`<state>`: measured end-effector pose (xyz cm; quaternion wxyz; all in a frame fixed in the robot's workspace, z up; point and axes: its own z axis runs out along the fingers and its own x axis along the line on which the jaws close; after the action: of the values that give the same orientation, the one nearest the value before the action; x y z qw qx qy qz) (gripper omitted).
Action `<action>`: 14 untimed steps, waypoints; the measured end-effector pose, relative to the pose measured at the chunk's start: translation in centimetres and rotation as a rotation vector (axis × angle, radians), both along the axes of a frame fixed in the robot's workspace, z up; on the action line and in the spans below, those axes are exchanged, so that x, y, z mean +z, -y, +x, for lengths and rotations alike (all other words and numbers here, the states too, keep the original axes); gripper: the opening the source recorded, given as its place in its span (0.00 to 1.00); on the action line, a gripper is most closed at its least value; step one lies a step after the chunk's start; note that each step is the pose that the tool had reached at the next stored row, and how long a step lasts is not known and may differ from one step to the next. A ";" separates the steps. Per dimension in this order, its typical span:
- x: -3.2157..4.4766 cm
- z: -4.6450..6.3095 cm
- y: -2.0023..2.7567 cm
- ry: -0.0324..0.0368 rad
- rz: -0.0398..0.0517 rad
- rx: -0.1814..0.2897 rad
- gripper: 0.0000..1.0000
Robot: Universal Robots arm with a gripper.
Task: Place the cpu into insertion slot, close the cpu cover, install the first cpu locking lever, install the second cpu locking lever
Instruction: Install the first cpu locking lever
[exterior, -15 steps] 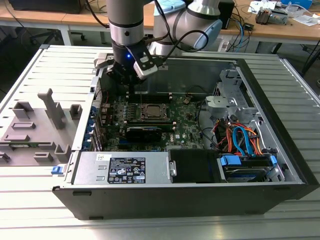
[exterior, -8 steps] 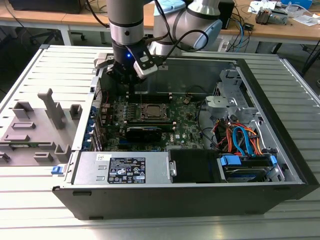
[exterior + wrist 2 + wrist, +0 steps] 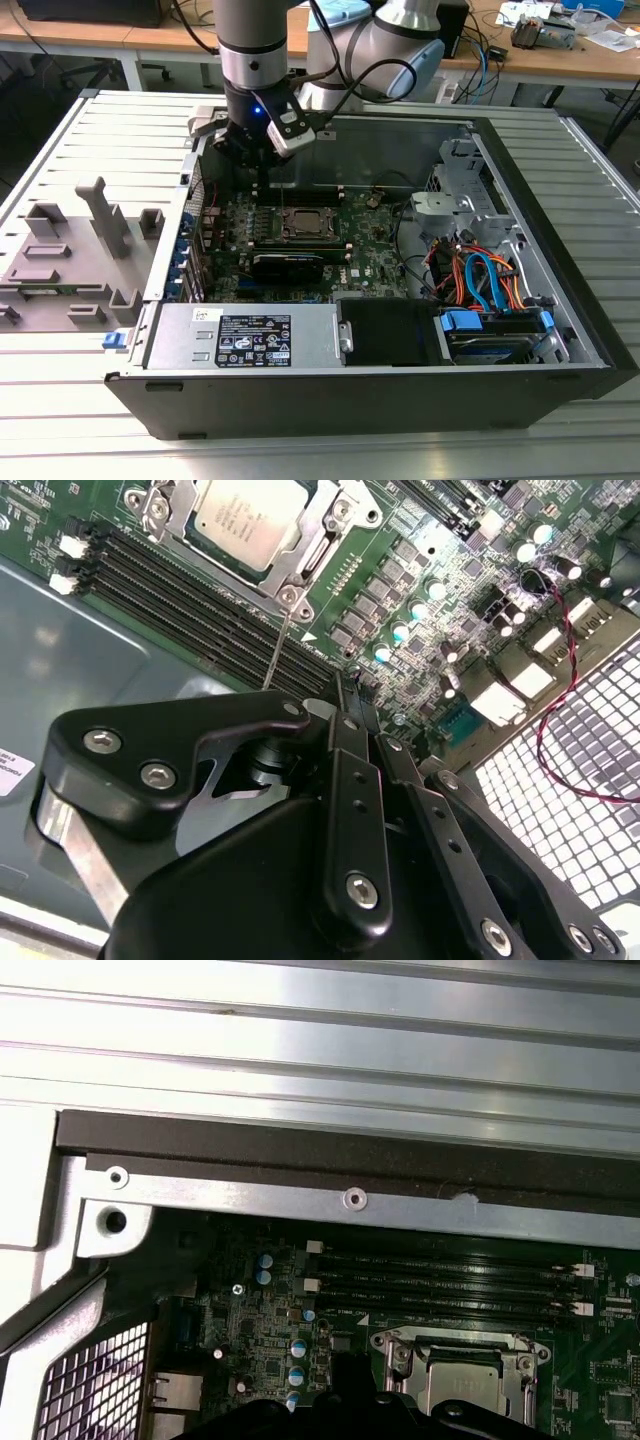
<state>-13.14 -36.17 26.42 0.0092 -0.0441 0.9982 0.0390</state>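
Note:
The cpu [image 3: 305,222] lies in its socket in the middle of the motherboard [image 3: 370,245], pale metal top up. In the second wrist view, the cpu [image 3: 245,515] sits under the silvery cpu cover [image 3: 322,542], which lies flat around it. A thin metal locking lever [image 3: 276,645] rises from the socket's corner toward my gripper [image 3: 350,690]. My gripper [image 3: 262,186] hangs inside the case, a little to the exterior view's left of the socket and over the memory slots [image 3: 190,600]. Its fingers look shut, with nothing seen between them. The first wrist view has the cpu [image 3: 460,1385] and cover [image 3: 398,1352] near the case rim.
The open computer case [image 3: 560,300] lies on a slatted metal table [image 3: 60,400]. A power supply [image 3: 250,337] fills the near side, with a drive cage and coloured cables [image 3: 490,285] at the exterior view's right. A grey fixture [image 3: 70,250] stands outside on the left. The metal case rim [image 3: 350,1205] is close by.

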 end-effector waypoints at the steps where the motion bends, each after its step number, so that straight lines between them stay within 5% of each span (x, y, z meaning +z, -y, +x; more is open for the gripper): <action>1: 0.00 0.0 -0.02 0.0000 0.0000 0.000 0.11; 14: 0.00 0.0 -0.35 0.0000 0.0000 0.000 0.11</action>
<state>-13.13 -35.82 26.41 0.0092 -0.0441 0.9982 0.0390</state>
